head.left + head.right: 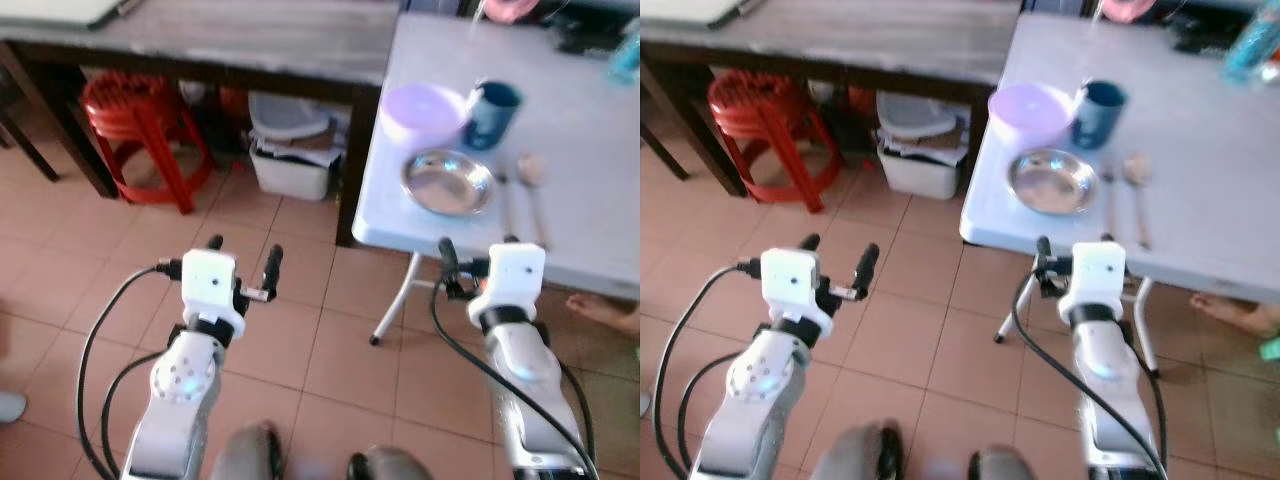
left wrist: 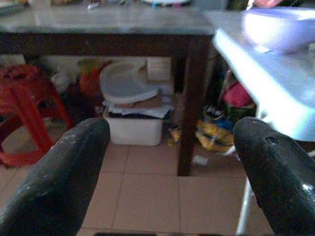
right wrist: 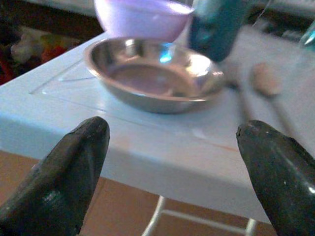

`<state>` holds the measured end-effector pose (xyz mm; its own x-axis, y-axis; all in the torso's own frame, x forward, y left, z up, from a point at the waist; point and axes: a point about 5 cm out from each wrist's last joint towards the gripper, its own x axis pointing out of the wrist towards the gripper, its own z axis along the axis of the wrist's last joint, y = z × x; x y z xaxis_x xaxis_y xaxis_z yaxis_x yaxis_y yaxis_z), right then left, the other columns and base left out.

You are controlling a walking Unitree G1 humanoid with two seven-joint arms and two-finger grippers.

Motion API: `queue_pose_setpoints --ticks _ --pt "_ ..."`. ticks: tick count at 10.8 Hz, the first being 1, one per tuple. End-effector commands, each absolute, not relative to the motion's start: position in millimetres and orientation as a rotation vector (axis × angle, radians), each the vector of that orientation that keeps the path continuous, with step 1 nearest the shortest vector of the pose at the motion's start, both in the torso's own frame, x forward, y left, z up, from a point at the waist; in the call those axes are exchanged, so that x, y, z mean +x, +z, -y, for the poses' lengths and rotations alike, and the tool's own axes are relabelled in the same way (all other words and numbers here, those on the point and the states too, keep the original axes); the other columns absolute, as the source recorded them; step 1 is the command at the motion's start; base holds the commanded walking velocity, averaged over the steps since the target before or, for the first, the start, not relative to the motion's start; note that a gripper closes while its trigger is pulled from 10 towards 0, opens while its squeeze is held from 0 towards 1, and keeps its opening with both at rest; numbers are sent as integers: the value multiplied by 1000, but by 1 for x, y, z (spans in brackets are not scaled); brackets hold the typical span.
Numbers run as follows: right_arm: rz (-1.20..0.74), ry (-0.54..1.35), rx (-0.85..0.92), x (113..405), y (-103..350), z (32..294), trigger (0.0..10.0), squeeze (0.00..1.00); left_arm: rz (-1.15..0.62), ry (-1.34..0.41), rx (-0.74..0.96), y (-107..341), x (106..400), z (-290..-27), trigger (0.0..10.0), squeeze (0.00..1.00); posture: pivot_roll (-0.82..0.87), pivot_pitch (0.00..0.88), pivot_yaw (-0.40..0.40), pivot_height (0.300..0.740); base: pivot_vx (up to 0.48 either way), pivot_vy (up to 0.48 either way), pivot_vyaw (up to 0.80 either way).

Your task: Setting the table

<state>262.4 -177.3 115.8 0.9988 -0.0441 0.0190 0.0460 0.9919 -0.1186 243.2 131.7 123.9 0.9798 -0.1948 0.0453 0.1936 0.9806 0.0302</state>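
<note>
1. Jaws of both grippers stand spread and empty: the right gripper [image 1: 477, 250] faces the steel plate [image 1: 448, 182] from just off the surface [image 1: 590, 170] edge, probably lined up to reach it.
2. Left gripper [image 1: 243, 252] hangs over the floor, well apart from the plate.
3. Behind the plate sit a purple bowl [image 1: 422, 110] and blue cup [image 1: 493, 113]; beside it lie a fork and a spoon [image 1: 531, 180], so the setting looks largely laid.
</note>
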Motion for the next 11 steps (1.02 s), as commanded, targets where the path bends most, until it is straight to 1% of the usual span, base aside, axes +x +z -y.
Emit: queue_pose_setpoints --ticks 1,2,4,9,10,11 --pt "33 -51 -127 263 121 180 10000 0 57 -195 21 127 245 -133 10000 0 -23 199 -23 740 371 0 -513" --pt "43 -46 -132 263 124 179 10000 0 64 -191 7 128 245 -133 10000 0 -26 201 -24 740 0 0 -444" --pt "82 -22 -157 262 133 173 10000 0 74 -185 -4 130 243 -134 10000 0 -30 204 -28 740 0 0 0" --pt "112 -34 -173 264 144 174 10000 0 89 -182 -11 134 244 -132 10000 0 -37 216 -32 740 0 0 -766" --pt "114 -45 -166 264 145 176 10000 0 91 -182 -9 134 244 -132 10000 0 -38 219 -31 740 0 0 -606" --pt "110 -49 -161 265 145 178 10000 0 98 -177 0 135 244 -132 10000 0 -39 220 -30 740 0 0 0"
